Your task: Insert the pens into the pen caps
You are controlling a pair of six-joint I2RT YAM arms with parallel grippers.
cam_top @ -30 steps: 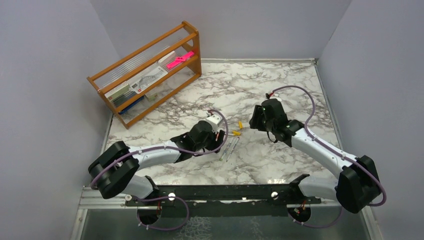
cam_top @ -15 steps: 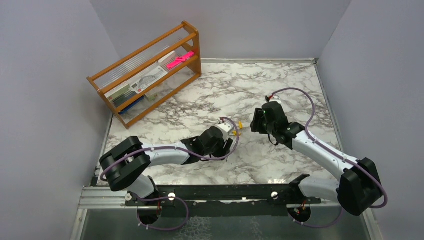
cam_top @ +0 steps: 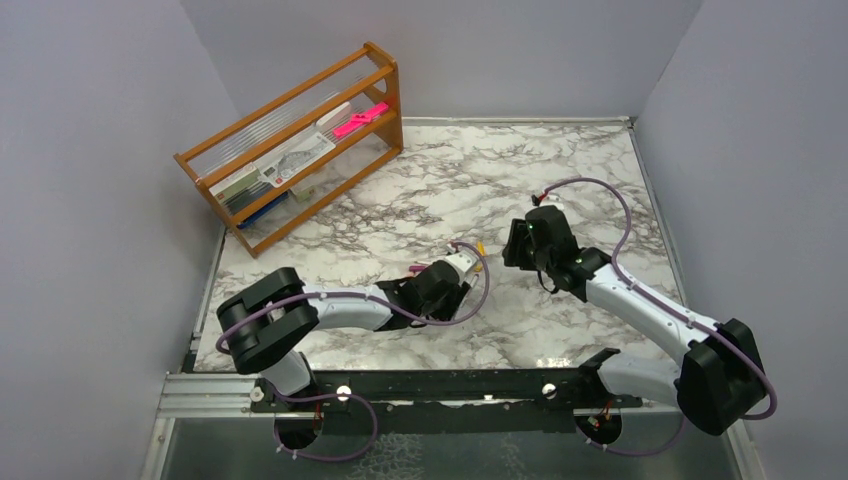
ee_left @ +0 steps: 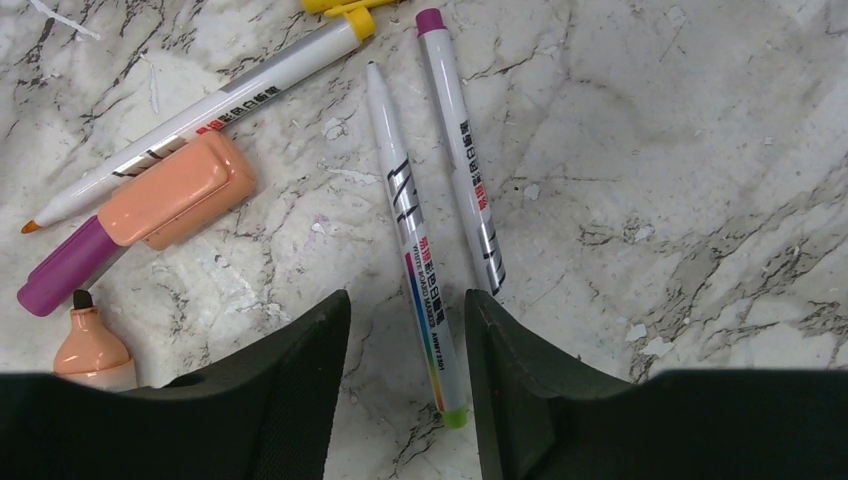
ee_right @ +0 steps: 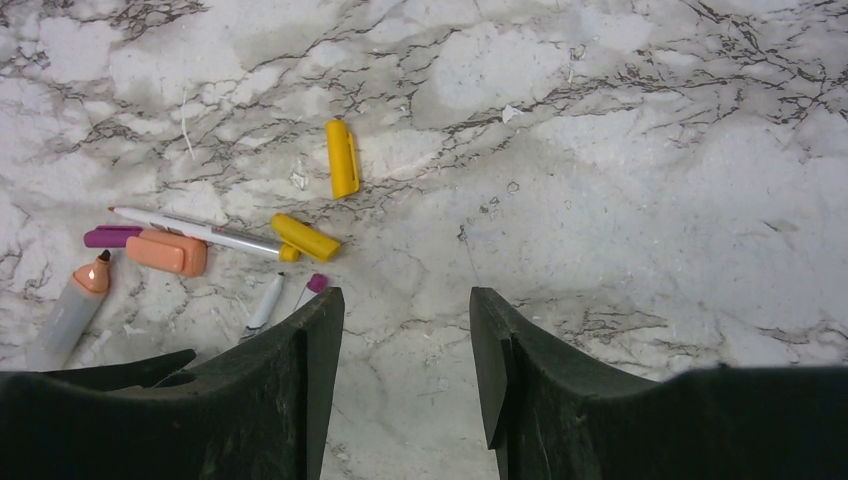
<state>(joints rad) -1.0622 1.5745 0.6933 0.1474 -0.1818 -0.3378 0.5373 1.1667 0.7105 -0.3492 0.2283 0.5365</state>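
Pick-up step, I judged: the left pincer (ee_left: pixel 405 310) hung open astride the green-ended pen (ee_left: pixel 410 250) lying on the tabletop (ee_left: pixel 650 150). Next it needed to lower and close. The right pincer (ee_right: pixel 405 300), also open, hovered near a yellow cap (ee_right: pixel 342 158).

Left arm (cam_top: pixel 345 300), right arm (cam_top: pixel 640 302): white-grey links, black joints, purple cables (cam_top: pixel 598 187); black tool fingers (ee_left: pixel 290 390).

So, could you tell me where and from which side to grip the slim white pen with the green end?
Grip the white green-ended pen on the barrel near its green end, from above. It lies flat on the marble table; the purple-ended white pen runs on beside that stretch, leaving only one side free. The open left gripper straddles it.
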